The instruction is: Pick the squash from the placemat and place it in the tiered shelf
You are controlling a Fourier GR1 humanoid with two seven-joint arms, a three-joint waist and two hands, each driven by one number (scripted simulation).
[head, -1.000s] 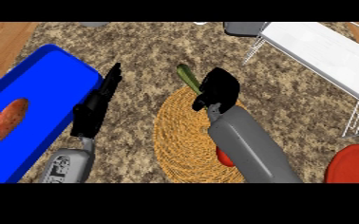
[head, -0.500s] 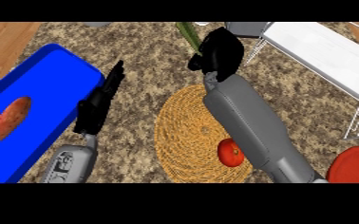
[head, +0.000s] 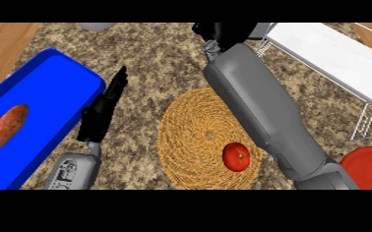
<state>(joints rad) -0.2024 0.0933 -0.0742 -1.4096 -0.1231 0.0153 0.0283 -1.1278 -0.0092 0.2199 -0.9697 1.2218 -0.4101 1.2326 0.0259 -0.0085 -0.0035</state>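
**One squash out of sight**

The bench (head: 145,54) carries the tiered shelf (head: 320,44) far right, cut off by the edge. The placemat (head: 196,142), near centre, holds no squash. It shows nowhere, probably hidden at the right robot hand (head: 218,30), far centre, whose grasp I cannot tell. Clipping the shelf's rail could knock it free. The left robot hand (head: 102,113) rests released.

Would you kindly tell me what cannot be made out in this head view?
Squash: nowhere visible in the head view; the top edge cuts off the right hand, so what it holds is unknown.
Tiered shelf: cut by the right edge.
Red plate: mostly beyond the right edge.
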